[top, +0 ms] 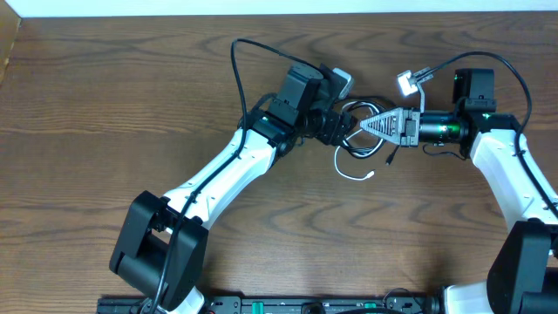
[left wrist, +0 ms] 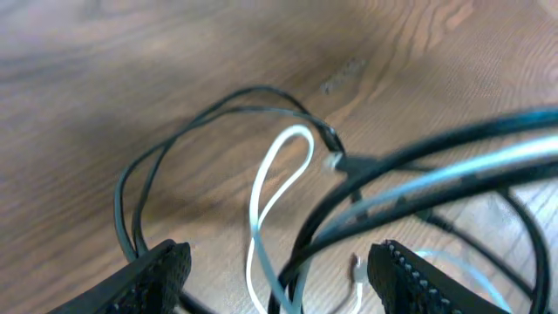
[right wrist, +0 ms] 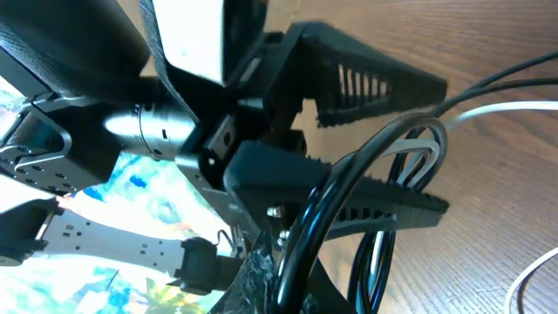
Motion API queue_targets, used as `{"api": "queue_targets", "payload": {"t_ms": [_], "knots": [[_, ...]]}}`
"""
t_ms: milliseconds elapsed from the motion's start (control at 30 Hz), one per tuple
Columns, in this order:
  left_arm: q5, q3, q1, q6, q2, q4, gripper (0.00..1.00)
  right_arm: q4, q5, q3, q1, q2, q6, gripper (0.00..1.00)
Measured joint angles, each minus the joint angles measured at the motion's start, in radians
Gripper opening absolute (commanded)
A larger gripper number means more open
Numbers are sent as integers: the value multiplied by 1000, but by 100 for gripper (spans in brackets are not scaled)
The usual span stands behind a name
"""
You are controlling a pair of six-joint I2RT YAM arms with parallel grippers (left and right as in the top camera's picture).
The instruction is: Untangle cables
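Early untangling, mid-frame: your left gripper (left wrist: 281, 262) gapes wide around the cables (left wrist: 295, 133). Right gripper (top: 362, 129) fingers, shut on the cables. Next, open the right gripper.

Dark brown wood-grain table (top: 87, 105) fills the view, grain running left-right. Thin white strip (top: 261, 7) along the far edge, can't tell if wall or floor. Even soft light, mild glare on the wood in the left wrist view.
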Motion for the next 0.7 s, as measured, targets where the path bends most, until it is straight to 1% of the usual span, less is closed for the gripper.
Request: {"api": "queue_targets", "payload": {"t_ms": [100,167,200,333,400,500,600,700], "knots": [[-6,0,0,-3,0,63,70,-3,-6,0,39,0,0,1],[-39,0,-1,-7,0,93,70,-17,-6,0,69,0,0,1],[-64,0,-1,-10,0,105,70,-29,-4,0,77,0,0,1],[-250,0,5,-62,0,164,70,-116,64,0,84,0,0,1],[-333,0,31,-95,0,178,68,-158,119,0,85,0,1,1],[-399,0,93,-129,-1,181,66,-219,217,0,87,0,-1,1],[-433,0,167,-168,-23,176,66,-262,293,0,87,0,-4,1],[-435,0,210,-189,-66,157,66,-265,344,0,87,0,-5,1]]}}
